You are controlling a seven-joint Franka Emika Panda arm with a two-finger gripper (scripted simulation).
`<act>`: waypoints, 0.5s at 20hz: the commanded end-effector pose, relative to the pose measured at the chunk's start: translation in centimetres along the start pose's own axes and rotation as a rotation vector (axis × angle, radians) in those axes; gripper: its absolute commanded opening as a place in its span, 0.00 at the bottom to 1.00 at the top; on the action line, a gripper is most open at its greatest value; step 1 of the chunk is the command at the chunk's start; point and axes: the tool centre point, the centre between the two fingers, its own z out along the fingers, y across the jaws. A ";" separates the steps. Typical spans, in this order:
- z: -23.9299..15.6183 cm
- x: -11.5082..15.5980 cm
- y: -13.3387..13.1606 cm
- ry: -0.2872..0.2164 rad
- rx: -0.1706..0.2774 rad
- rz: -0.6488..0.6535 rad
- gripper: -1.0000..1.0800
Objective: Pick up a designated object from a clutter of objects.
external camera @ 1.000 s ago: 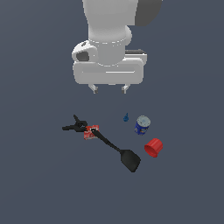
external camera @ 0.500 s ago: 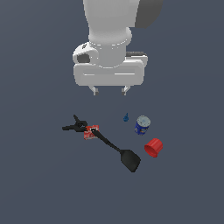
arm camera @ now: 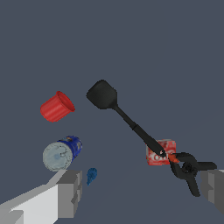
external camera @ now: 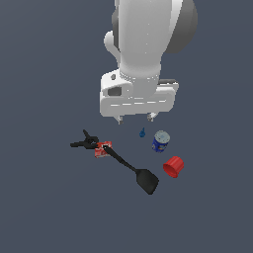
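A flat, dark slate-grey surface [external camera: 44,207] fills the scene, bare except for a small scatter of objects beneath a white Panda arm. The gripper [external camera: 134,118] hangs above the clutter, its jaws spread wide and holding nothing; in the wrist view the two grey fingers [arm camera: 70,192] stand well apart at the frame's edges.

A small bright red cup [external camera: 173,166] lies tipped on its side at the exterior view's right edge of the group, its open mouth visible in the wrist view [arm camera: 57,106]. Near it sits the target, a blue-and-white can [external camera: 160,141], with a tiny blue piece [external camera: 142,133] just beyond. The head of a black spatula [external camera: 147,181] rests near the cup's other side, its handle running toward a red-and-white box [external camera: 103,149] and a black clamp [external camera: 84,144].

The gripper is not over the cup but hovers nearer the can and the blue piece. A descent from here would probably land near the can. Because the can is round, closing fingers could push it away, or squeeze the curved wall so it slips out. Wide-open fingers may also knock the cup or the spatula head on approach.
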 end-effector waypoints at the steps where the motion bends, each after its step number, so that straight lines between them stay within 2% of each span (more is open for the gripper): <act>1: 1.7 1.1 -1.4 -0.004 -0.006 -0.054 0.96; 10: 10.0 4.8 -8.7 -0.018 -0.014 -0.305 0.96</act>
